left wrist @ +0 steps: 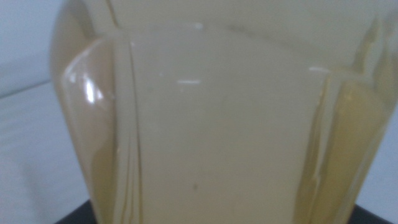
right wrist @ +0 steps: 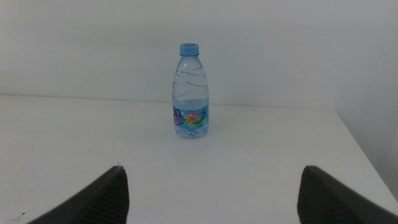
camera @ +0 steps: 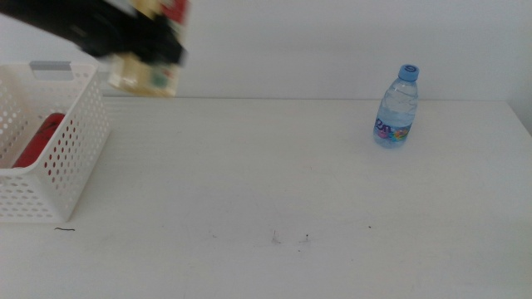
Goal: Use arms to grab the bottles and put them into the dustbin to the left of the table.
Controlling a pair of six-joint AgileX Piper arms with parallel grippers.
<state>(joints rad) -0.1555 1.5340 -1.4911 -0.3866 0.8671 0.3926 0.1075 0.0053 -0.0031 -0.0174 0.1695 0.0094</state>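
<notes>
My left gripper (camera: 154,46) is shut on the yellow-liquid bottle (camera: 150,73), carried in the air at the upper left, just right of the dustbin (camera: 75,158). That bottle (left wrist: 217,124) fills the left wrist view. The red soda can (camera: 37,139) lies inside the dustbin. The clear blue-capped water bottle (camera: 396,108) stands upright at the table's far right. In the right wrist view the water bottle (right wrist: 190,92) stands well ahead of my right gripper (right wrist: 211,193), whose jaws are wide apart and hold nothing. The right arm is out of the middle view.
The white table (camera: 274,183) stretches between the dustbin and the water bottle, with a few dark specks (camera: 291,238) near the front. Its back edge (right wrist: 364,155) runs close behind the water bottle.
</notes>
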